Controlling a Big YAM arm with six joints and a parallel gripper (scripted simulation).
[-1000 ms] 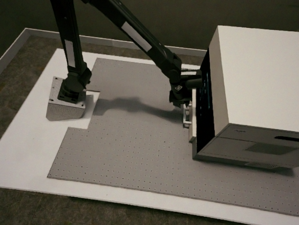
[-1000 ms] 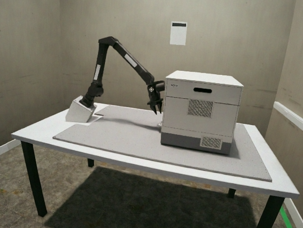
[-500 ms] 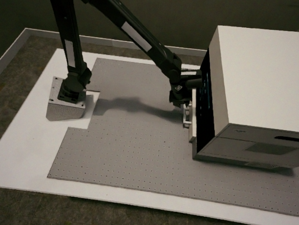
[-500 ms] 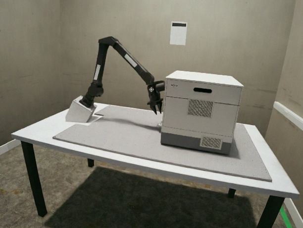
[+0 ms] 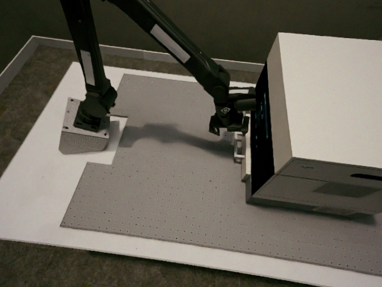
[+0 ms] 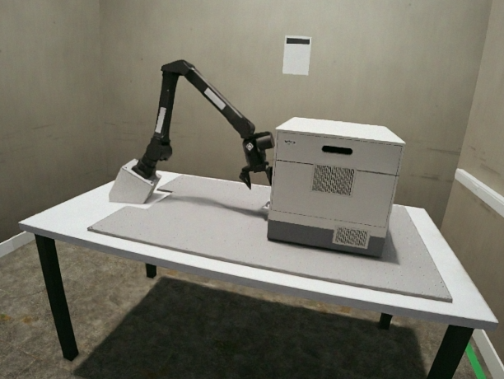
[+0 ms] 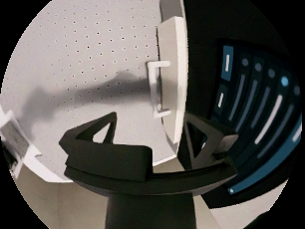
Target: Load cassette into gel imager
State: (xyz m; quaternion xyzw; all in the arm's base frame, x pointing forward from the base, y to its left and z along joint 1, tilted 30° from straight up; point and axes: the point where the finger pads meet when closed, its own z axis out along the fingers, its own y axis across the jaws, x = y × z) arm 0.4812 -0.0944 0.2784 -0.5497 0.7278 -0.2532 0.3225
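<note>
Risk now lies in the gripper [image 5: 230,129] – jaws spread wide, holding nothing – clipping the drawer handle [image 5: 238,149] and nudging imager IM [image 5: 324,103] off its spot; FINISHED is hidden, presumably inside the near-shut drawer

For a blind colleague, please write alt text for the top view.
The open gripper hovers above the white drawer handle on the imager, holding nothing. The black arm reaches across the grey perforated board from its base.

The arm [image 6: 214,99] rises from its base, elbows high, then slopes down toward three o'clock. Its claw [image 5: 229,127] points downward, fingers spread wide, gripping nothing.
</note>
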